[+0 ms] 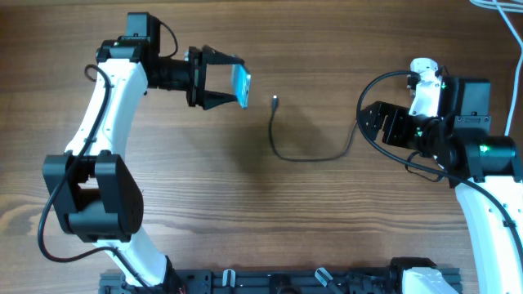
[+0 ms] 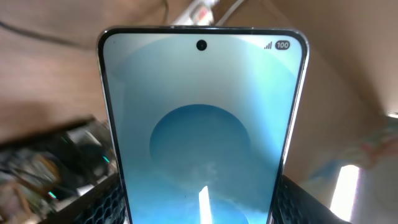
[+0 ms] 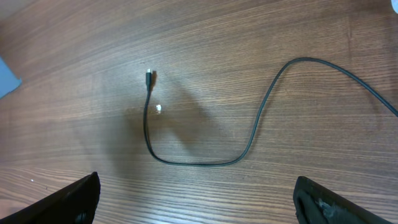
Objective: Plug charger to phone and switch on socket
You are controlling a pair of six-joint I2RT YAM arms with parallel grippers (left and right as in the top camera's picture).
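Brown wood-grain tabletop (image 1: 204, 180) is spreading under both arms. Your left gripper (image 1: 229, 80) is clamping the flat cyan-screened smartphone (image 2: 202, 124), raised and tilted. Your right gripper (image 3: 196, 196) is hanging spread wide, holding nothing. The thin black charger cable (image 1: 306, 158) is lying between them, its small plug tip (image 3: 148, 77) pointing away from you, nearer the smartphone, left of the right gripper.

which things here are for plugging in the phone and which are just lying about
For the job: cyan-screened flat smartphone, held in the left fingers; thin black charger cable, loose on the wood; white power strip.
Lying about: tiny white speck beside the cable; black rail along the table edge by the arm bases.
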